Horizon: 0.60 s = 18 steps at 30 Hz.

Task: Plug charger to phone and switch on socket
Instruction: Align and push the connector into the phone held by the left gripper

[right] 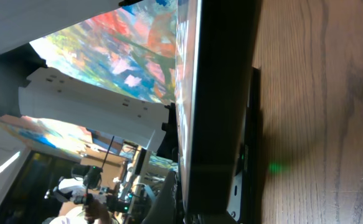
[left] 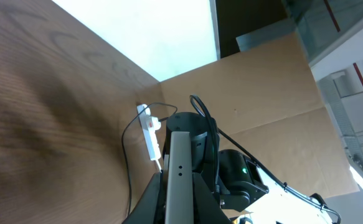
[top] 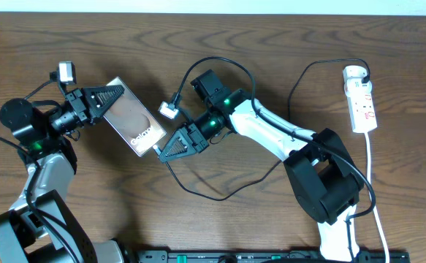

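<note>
Above the brown wooden table (top: 271, 44), the flat rectangular glossy dark smartphone (top: 134, 120) is held left of centre, its left end in the left gripper (top: 118, 95), with the right gripper (top: 163, 151) at its right end. The narrow white plastic power strip (top: 363, 106) lies far right. The round white adapter (top: 354, 72) sits on its rear end, and from there the long thin black cable (top: 198, 191) loops leftward in front of the right arm.

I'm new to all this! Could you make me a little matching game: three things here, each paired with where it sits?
Things:
1. phone
2. power strip
3. black cable

Places:
A. right side of the table, away from both claws
B. looping around the right arm
C. between the left claw and right claw

Pairs: 1-C, 2-A, 3-B
</note>
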### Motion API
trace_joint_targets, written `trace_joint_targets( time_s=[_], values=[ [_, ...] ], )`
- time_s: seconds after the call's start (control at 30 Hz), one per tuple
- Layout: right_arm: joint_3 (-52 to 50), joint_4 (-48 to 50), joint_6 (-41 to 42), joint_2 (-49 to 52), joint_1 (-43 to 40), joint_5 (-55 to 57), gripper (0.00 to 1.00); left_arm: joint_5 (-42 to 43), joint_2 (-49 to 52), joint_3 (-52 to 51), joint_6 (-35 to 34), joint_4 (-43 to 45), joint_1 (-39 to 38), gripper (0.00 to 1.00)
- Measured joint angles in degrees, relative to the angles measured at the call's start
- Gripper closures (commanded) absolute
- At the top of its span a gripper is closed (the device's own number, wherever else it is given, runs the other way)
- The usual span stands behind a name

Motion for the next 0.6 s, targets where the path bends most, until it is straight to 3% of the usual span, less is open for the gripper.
trace_joint_targets(
  time_s=[0.6],
  values=[
    [-0.3, 7.8, 7.1, 0.0, -0.2, -0.3, 0.99, -2.4, 0.0, 0.8, 0.2, 2.3, -2.6, 0.93]
  ],
)
